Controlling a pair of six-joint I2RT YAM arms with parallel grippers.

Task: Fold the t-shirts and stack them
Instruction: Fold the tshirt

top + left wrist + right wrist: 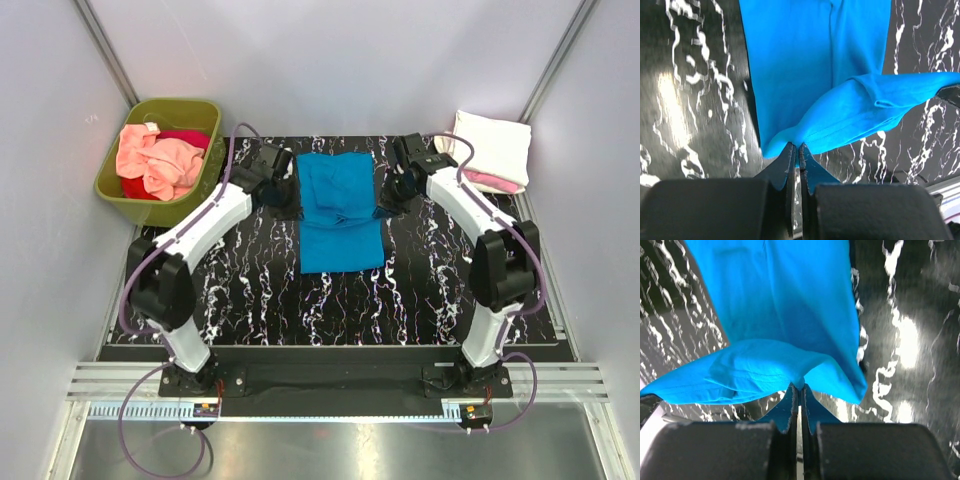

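Step judged: lengthwise fold. The blue shirt lies at the middle of the bench. The left hand and right hand are each clamped on a raised near corner. The next move calls for carrying both corners to the far end evenly. Far right: folded shirts. Far left: tub holding unfolded shirts.

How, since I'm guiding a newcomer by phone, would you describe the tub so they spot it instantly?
Find the black marbled mat in the middle, then look beside its far left corner. There stands the tub, olive green, holding crumpled peach and red shirts. It is the only container; the pile at the far right is folded flat.
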